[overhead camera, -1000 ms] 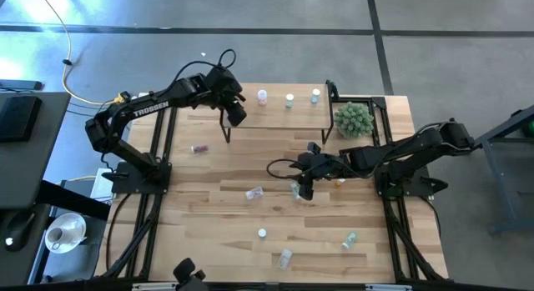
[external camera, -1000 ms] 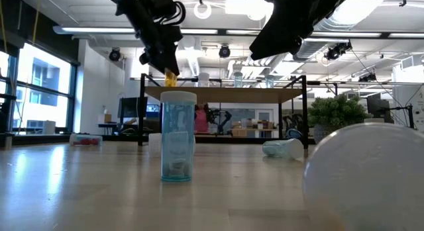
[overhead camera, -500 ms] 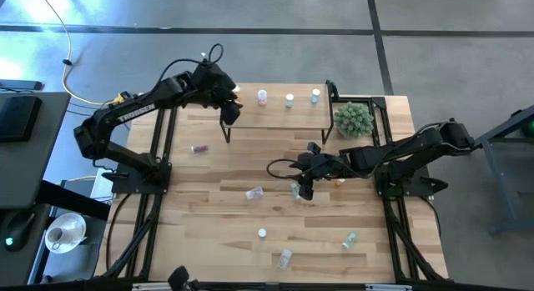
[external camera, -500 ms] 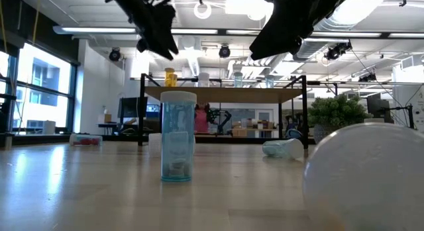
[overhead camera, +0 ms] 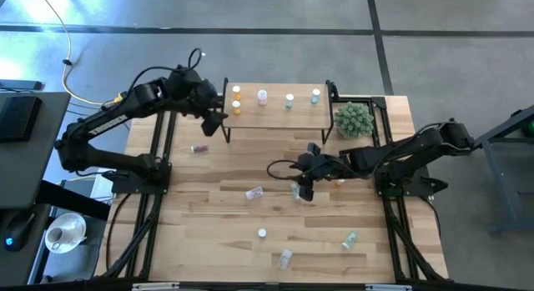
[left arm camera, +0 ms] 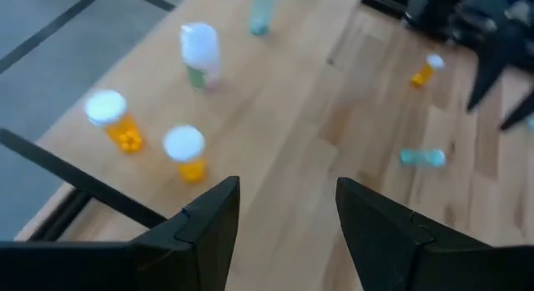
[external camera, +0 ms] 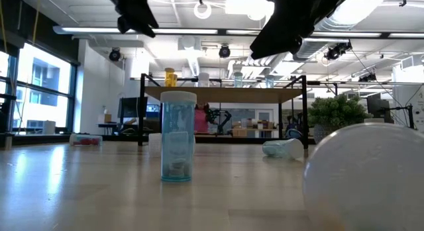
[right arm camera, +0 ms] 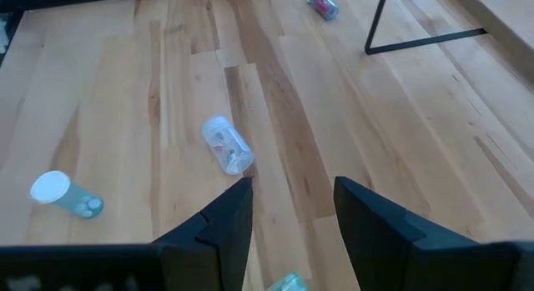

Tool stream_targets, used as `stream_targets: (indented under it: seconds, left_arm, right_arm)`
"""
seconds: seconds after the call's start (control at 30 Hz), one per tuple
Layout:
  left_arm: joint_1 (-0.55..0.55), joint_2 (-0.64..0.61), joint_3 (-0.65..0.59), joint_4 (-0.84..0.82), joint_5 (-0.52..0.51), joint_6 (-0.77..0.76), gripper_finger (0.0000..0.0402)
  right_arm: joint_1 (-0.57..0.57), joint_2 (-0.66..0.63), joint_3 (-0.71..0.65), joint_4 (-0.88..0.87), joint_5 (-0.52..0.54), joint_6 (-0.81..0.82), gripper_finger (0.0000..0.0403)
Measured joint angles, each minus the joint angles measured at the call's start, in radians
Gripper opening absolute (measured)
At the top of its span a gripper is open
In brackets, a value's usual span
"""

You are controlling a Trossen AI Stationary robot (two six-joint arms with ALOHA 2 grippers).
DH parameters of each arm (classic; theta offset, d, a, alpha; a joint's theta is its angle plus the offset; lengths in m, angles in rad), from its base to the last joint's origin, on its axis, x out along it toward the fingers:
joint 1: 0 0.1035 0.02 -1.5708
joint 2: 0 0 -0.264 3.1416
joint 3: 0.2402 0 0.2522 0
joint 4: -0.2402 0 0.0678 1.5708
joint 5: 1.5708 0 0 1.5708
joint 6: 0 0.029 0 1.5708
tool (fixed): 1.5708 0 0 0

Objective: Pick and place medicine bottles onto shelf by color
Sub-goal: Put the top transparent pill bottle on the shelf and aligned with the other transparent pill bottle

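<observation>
The light-wood shelf (overhead camera: 275,107) on black legs stands at the table's far side. Two orange bottles (overhead camera: 236,99), a pink one (overhead camera: 262,96), a green one (overhead camera: 289,99) and a blue one (overhead camera: 314,95) stand upright on it. My left gripper (overhead camera: 215,124) is open and empty, raised just off the shelf's left end; its wrist view shows the two orange bottles (left arm camera: 185,151) past its fingers (left arm camera: 288,216). My right gripper (overhead camera: 304,188) is open and hovers over the table's middle, beside a green bottle (overhead camera: 294,188) lying there, which also shows in its wrist view (right arm camera: 288,283).
Loose bottles lie on the tabletop: pink (overhead camera: 198,148), pale pink (overhead camera: 254,193), orange (overhead camera: 340,181), green (overhead camera: 350,239) and two near the front (overhead camera: 262,233) (overhead camera: 285,258). A blue bottle (external camera: 177,135) stands upright. The spiky green plant ball (overhead camera: 353,118) sits by the shelf's right end.
My left gripper has let go of an orange bottle, which now stands at the shelf's left end beside the other orange one. The gripper has risen and drawn back toward the table's left edge, clear of the shelf. My right arm has kept still.
</observation>
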Motion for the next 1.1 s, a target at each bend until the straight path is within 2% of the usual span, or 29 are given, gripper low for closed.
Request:
stream_targets:
  seconds: [0.17, 0.53, 0.7, 0.9, 1.1]
  left_arm:
    - [-0.059, -0.057, -0.133, 0.024, 0.002, -0.002, 0.0191]
    - [-0.19, -0.152, -0.465, 0.29, 0.002, -0.125, 0.0191]
    - [-0.286, -0.176, -0.572, 0.432, 0.0, -0.189, 0.0191]
    - [-0.414, -0.177, -0.69, 0.652, -0.013, -0.233, 0.0191]
    - [-0.484, -0.177, -0.742, 0.746, -0.106, -0.232, 0.0191]
  right_arm:
    - [0.032, 0.0, 0.0, 0.0, -0.001, 0.0, 0.0161]
    - [0.058, 0.0, 0.0, 0.001, -0.001, 0.0, 0.0161]
    - [0.035, 0.0, 0.0, 0.023, -0.001, -0.062, 0.0161]
    - [0.003, 0.0, 0.001, 0.139, -0.032, -0.163, 0.0164]
    - [-0.053, 0.0, 0.035, 0.216, -0.104, -0.255, 0.0194]
